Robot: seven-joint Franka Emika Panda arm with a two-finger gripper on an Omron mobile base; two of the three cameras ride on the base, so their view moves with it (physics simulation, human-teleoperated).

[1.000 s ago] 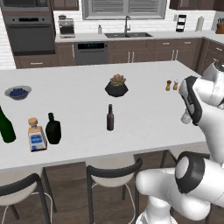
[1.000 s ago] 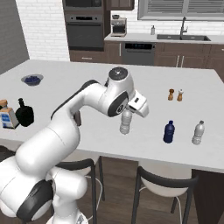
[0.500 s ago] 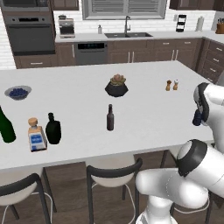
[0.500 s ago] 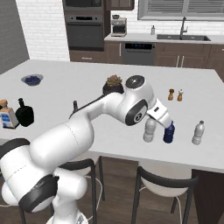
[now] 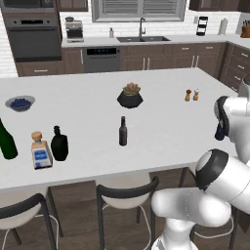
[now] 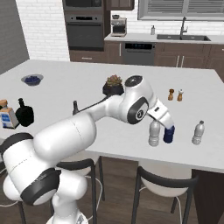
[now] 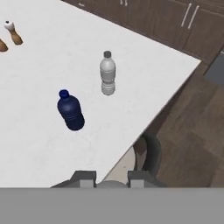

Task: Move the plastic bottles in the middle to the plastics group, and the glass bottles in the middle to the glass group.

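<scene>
at the surface's [image 6: 131, 144] right near corner, gripper [image 6: 154, 124] closed on upright small clear bottle [image 6: 154, 134], touching-close left of dark blue bottle [image 6: 169, 134]; similar-sized clear bottle [image 6: 198, 133] further right.

a long white kitchen island counter [image 5: 93, 114] carries a tall dark green bottle [image 5: 6, 141], square blue-labelled corked bottle [image 5: 40, 151], squat black bottle [image 5: 59, 144], slim brown bottle [image 5: 123, 132], blueberry bowl [image 5: 20, 103], potted succulent [image 5: 130, 95], two shakers [image 5: 192, 94], a dark blue plastic bottle [image 7: 70, 110] and clear grey-capped bottles [image 6: 198, 133].

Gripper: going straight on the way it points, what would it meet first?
Likely the white countertop, near its edge beside the dark blue plastic bottle; the small clear ribbed bottle it grips would touch down first.
</scene>
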